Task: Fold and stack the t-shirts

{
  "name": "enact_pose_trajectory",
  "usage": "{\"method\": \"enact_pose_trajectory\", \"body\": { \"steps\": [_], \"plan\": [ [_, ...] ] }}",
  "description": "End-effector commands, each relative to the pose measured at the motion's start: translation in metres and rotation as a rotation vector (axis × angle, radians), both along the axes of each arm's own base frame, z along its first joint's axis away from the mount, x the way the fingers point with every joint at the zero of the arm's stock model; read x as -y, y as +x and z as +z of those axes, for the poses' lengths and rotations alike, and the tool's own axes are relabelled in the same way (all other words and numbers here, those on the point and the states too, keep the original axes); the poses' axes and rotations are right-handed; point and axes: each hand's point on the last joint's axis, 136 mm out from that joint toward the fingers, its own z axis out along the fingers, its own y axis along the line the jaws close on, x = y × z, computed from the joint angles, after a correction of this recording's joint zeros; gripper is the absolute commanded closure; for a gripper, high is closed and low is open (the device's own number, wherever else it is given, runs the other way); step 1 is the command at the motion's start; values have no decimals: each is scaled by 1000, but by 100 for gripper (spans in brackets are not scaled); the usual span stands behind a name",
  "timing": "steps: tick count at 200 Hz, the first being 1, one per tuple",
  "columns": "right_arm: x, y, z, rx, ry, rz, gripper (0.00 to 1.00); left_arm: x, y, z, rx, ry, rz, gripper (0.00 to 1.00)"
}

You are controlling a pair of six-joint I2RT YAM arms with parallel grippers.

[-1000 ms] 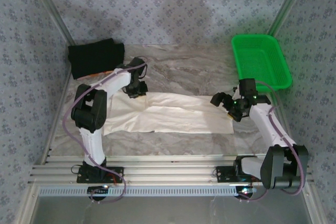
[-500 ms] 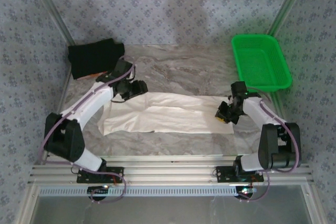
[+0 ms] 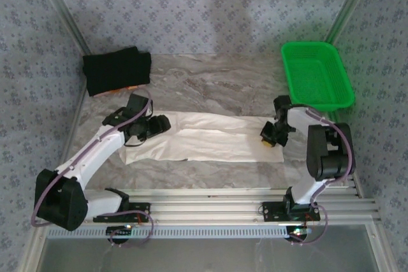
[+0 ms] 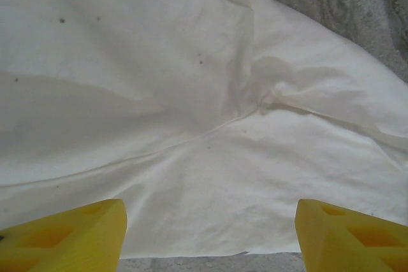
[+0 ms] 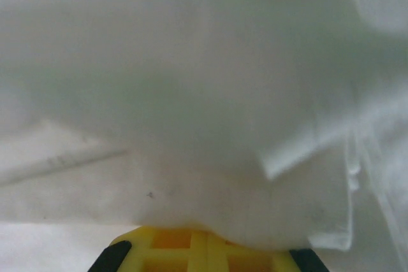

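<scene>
The cream-white t-shirt point(image 3: 210, 138) lies as a long flat strip across the middle of the table. My left gripper point(image 3: 159, 123) hovers over its left end, open; its yellow fingers point(image 4: 70, 234) stand wide apart above wrinkled white cloth point(image 4: 191, 125), close to the shirt's near edge. My right gripper point(image 3: 268, 137) sits at the shirt's right end, its yellow fingers point(image 5: 191, 246) pressed together with white cloth point(image 5: 204, 125) running in over their tips. The black t-shirt point(image 3: 116, 71) rests folded at the back left corner, an orange bit point(image 3: 131, 87) showing at its near edge.
A green mesh basket point(image 3: 317, 74) stands at the back right, just behind the right arm. Bare marbled tabletop point(image 3: 217, 87) lies between the black shirt and the basket. Aluminium rails point(image 3: 204, 205) run along the near edge.
The left arm has lifted its gripper and moved it nearer along the shirt's left end. The right gripper dropped onto the shirt's right edge and the arm folded in.
</scene>
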Motion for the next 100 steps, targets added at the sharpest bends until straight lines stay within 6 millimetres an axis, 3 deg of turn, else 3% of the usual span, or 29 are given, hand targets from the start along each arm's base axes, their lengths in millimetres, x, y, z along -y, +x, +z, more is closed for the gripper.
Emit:
{"method": "enact_pose_trajectory", "body": {
  "steps": [1, 29, 59, 100],
  "plan": [
    [9, 25, 6, 34, -57, -17, 99, -13, -8, -6, -7, 26, 41, 30],
    [17, 41, 11, 52, -81, -24, 99, -23, -15, -10, -3, 37, 67, 30],
    [27, 53, 22, 98, -89, -42, 92, -29, -20, -13, -6, 50, 75, 30],
    [44, 44, 39, 120, -121, -44, 79, -33, -21, -12, -2, 62, 76, 30]
  ]
}}
